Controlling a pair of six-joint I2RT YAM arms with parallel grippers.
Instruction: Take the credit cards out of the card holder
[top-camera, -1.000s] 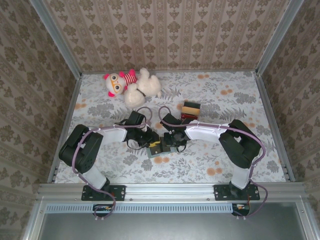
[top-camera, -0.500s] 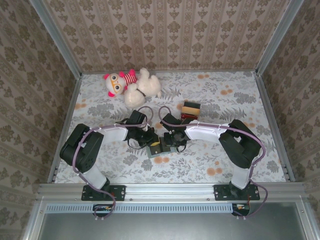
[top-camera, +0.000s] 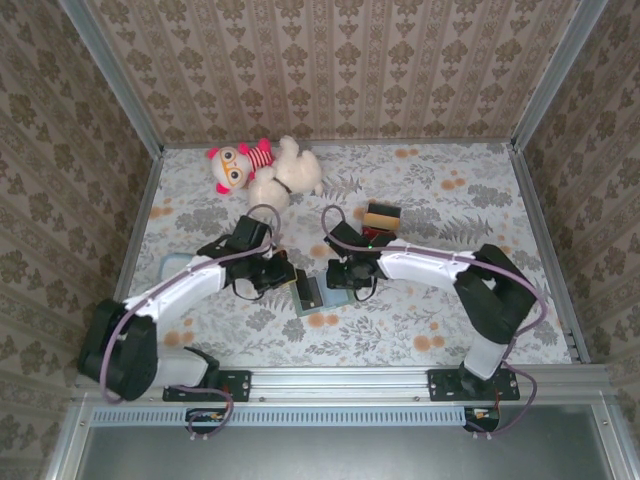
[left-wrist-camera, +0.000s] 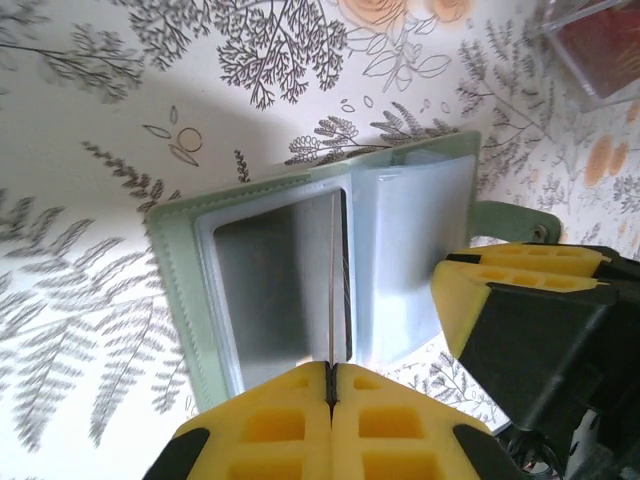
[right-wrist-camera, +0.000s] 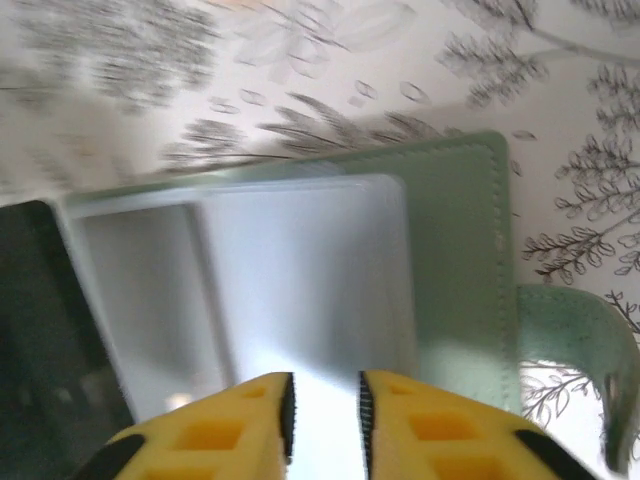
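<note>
One dark credit card (left-wrist-camera: 330, 280), clenched in the left gripper (left-wrist-camera: 330, 375), stands edge-on over the open grey-green card holder (left-wrist-camera: 178, 270) on the floral surface (left-wrist-camera: 90, 130); the slightly parted right gripper (right-wrist-camera: 323, 402) hangs over it.

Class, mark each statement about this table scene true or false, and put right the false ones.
1. The card holder lies open on the table. True.
2. The left fingers are shut on a thin card seen edge-on. True.
3. The teddy bear lies on the card holder. False: it lies near the far wall, well apart from it.
4. The right fingers are pressed tight together. False: a narrow gap shows between them, over the card holder.
5. The red box stands inside the card holder. False: it stands on the table beyond it.
</note>
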